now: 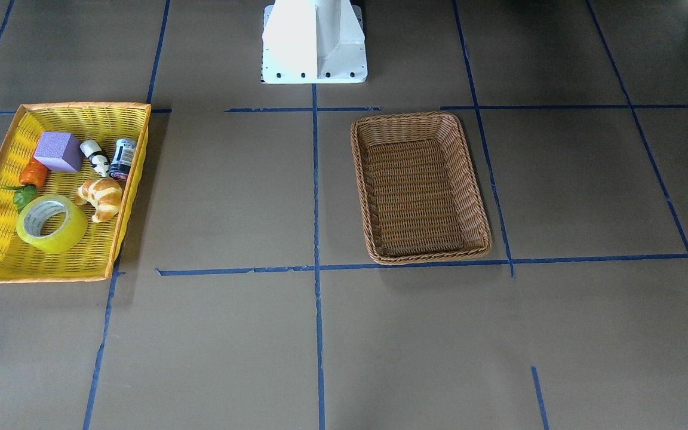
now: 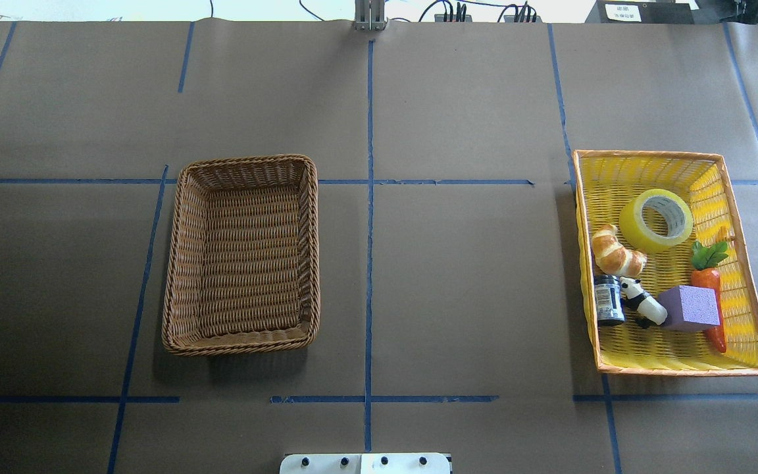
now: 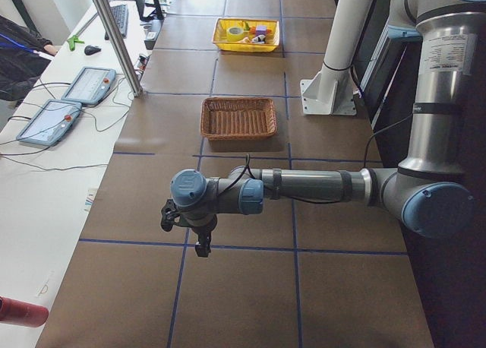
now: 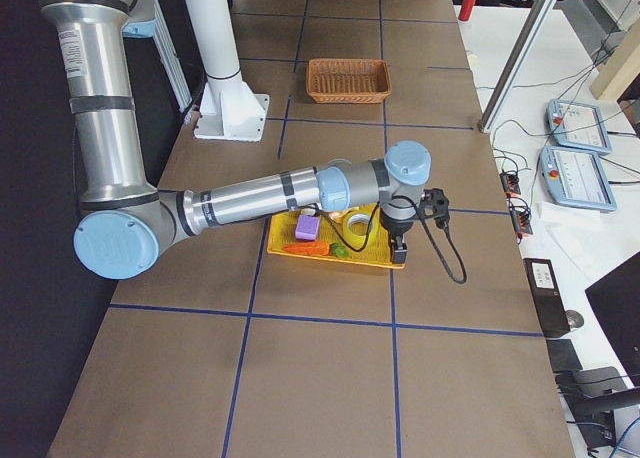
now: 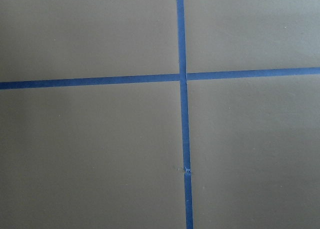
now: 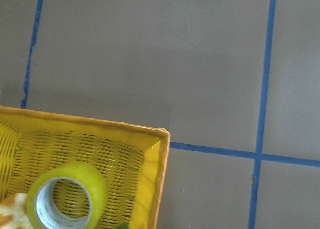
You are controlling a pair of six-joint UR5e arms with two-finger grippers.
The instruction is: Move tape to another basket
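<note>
The right gripper (image 4: 399,248) hangs off the near arm's wrist, well above the operators'-side edge of the yellow basket (image 2: 739,276). From where it shows, I cannot tell how far its jaws stand apart, and I see nothing in them. The tape (image 2: 656,220) lies in that basket, below the gripper on the robot's side. The right wrist camera catches the tape (image 6: 65,201) near the basket's corner. It is a wide, round roll of glossy yellow-green film on a white core, resting nearly flat but tipped. Its hole faces up and its axis leans a little off vertical.

Beside it in the same basket lie a shiny croissant (image 2: 616,253), a small dark can (image 2: 608,299), a panda figure (image 2: 642,304), a purple foam block (image 2: 689,307) and a carrot (image 2: 708,280). The yellow basket is woven plastic with an orange rim.

The basket (image 2: 173,263) of brown wicker, rectangular with rounded corners and a braided rim, sits well apart across the table (image 2: 471,296), which is covered in brown paper marked with blue lines.

The left gripper (image 3: 201,246) hangs over bare paper beyond the brown basket. I cannot tell its opening either.
</note>
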